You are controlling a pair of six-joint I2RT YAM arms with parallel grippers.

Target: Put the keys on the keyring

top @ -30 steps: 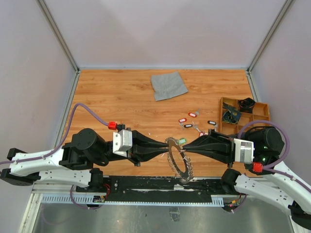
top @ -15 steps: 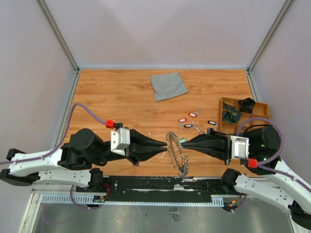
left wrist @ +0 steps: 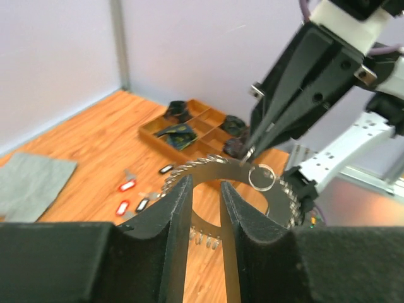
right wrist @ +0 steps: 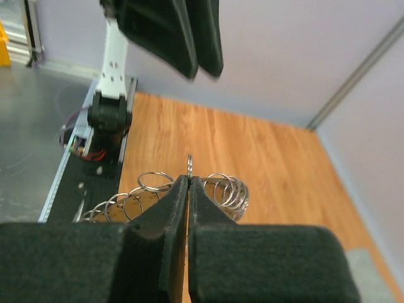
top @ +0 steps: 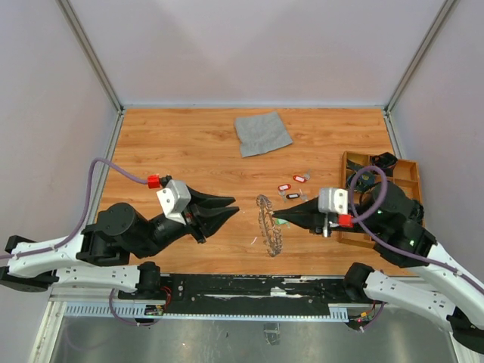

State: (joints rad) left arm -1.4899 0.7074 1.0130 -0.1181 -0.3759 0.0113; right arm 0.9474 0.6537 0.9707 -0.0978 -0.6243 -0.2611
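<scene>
Top external view is showing the keyring (top: 271, 225) hanging edge-on at the tips of the right fingers (top: 293, 217), apparently clear of the tabletop (top: 181, 151). The right fingers are pressing fully together on one of the small split rings. The right wrist view is confirming this: a sliver of metal is standing up between the closed tips, with the small split rings (right wrist: 154, 182) fanning out just below them. The keys (top: 284, 187) are lying loose on the tabletop just beyond the right fingers, between them and the wooden tray (top: 345, 181). The left fingers (top: 215, 203) are standing partly apart with nothing between them, near the keyring's open face but not touching it.

Probable faults from this state:
- The keyring is hanging from a tip pinch on a small split ring, so it is likely to pivot or slip if bumped.
- The left fingers are lining up with the spiky fringe, so an off-line approach is liable to snag a split ring and drag the keyring out of the grip.
- No key is in either set of fingers, and releasing the keyring to fetch one risks dropping it.

Arm pose: the right arm is reaching inward with its fingers pointing roughly level at the left arm. The left arm is angling inward and away from its base, aiming its fingers at the keyring.
</scene>
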